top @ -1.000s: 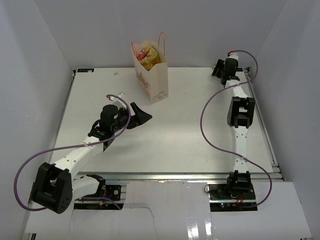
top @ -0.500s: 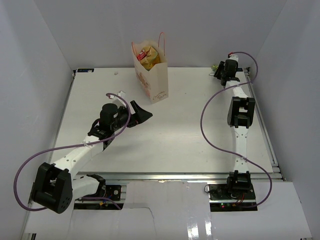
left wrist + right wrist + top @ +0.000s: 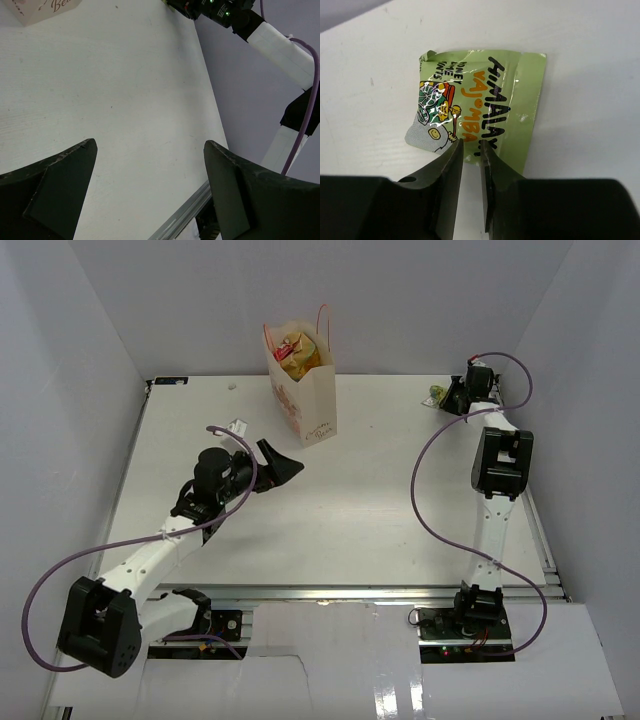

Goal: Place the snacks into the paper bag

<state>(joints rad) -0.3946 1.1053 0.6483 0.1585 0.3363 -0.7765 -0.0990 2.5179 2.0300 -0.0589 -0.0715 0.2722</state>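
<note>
The last loose snack in sight, a light green candy packet (image 3: 480, 95), lies flat on the bench (image 3: 380, 490) at its far right corner, right at the tips of the right end effector (image 3: 470, 145). In the right wrist view the two fingers stand close together with only a slit between them, their tips over the packet's near edge. Whether that edge is actually pinched cannot be told. The packet looks nearly square from here, so its long axis is hard to call; its lettering runs away from the fingers, and the wrapper sits slightly skewed to them. The paper bag (image 3: 305, 400) stands upright at the far edge, well apart from the packet and to its left in the top view, with a tan-yellow chip bag (image 3: 302, 358) and something red showing at its mouth. The right arm is much the nearer to the packet. The left end effector (image 3: 280, 462) hovers just in front of the bag with its fingers spread wide and nothing between them. The bare bench between packet and bag holds no obstacle, but the bag's rim and red-orange handles (image 3: 322, 325) stand tall, so the carry probably has to clear them and come down into the mouth
</note>
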